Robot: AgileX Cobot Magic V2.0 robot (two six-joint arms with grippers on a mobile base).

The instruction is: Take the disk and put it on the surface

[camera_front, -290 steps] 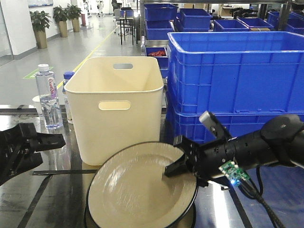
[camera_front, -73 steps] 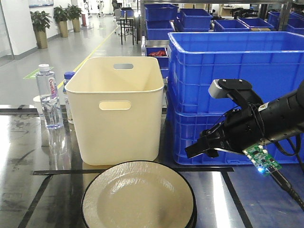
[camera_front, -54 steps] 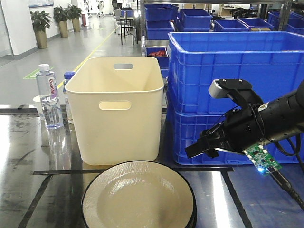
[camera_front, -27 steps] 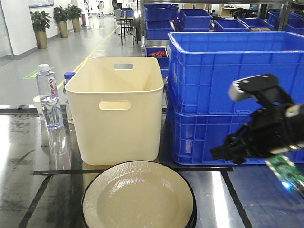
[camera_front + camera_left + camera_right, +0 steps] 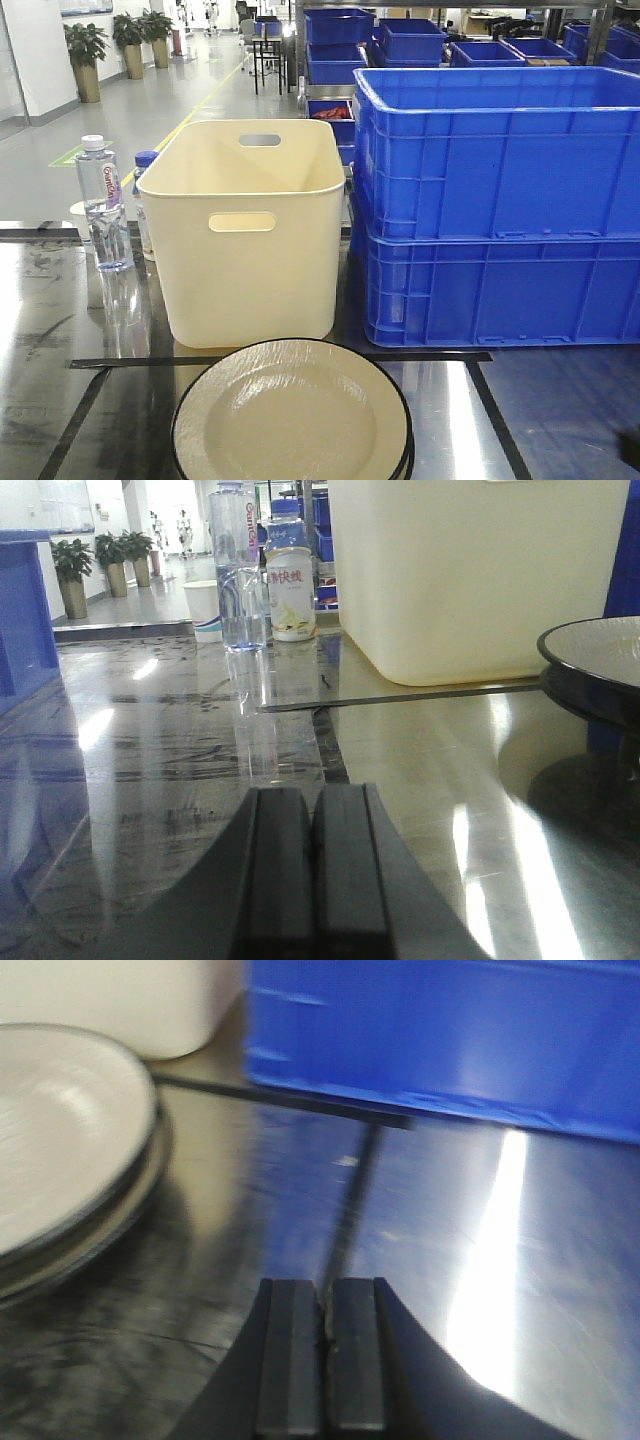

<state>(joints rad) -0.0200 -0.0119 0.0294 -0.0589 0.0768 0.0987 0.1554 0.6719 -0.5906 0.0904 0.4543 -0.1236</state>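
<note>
The disk [image 5: 292, 415] is a cream plate with a black rim, lying flat on the glossy dark grey surface [image 5: 60, 330] at the front centre; a second rim shows beneath it. Only the blurred edge of my right gripper appears in the front view. In the left wrist view, my left gripper [image 5: 312, 810] is shut on nothing, low over the surface [image 5: 200, 730], with the disk [image 5: 600, 660] off to its right. In the right wrist view, my right gripper [image 5: 326, 1295] is shut and empty above the surface [image 5: 450, 1260], apart from the disk [image 5: 60, 1130] at the left.
A cream bin [image 5: 250, 230] stands just behind the disk, with stacked blue crates [image 5: 500, 200] to its right. A water bottle [image 5: 100, 205], another bottle and a paper cup [image 5: 207, 610] stand at the back left. Black tape lines [image 5: 430, 356] cross the surface.
The right arm, earlier holding the tilted disk's rim, let go, rose and pulled off to the right, almost out of the front view. The disk now lies flat. The left gripper left that view.
</note>
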